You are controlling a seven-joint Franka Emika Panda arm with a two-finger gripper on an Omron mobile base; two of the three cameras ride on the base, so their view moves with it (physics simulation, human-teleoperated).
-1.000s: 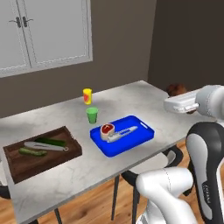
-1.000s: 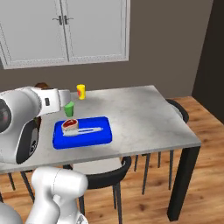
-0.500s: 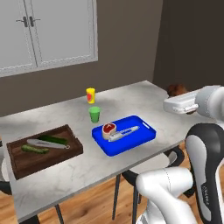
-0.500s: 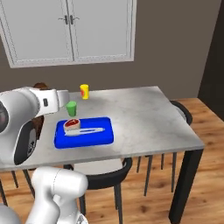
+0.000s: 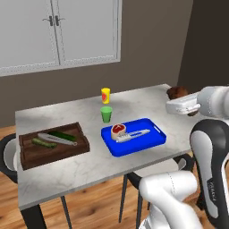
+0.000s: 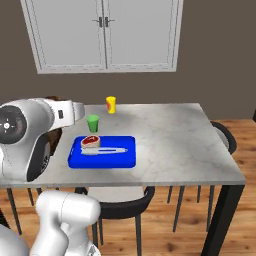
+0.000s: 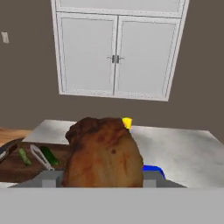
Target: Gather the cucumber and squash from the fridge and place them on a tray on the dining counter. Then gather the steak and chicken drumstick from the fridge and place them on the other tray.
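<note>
tool (image 7: 103,186) gripping chicken drumstick (image 7: 104,154), steak (image 5: 118,130) on blue tray (image 5: 138,143)

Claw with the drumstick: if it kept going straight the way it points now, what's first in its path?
Judging by the hand view, the claw holding the chicken drumstick points level over the dining counter toward the white cabinet doors; depth is unclear.
</note>
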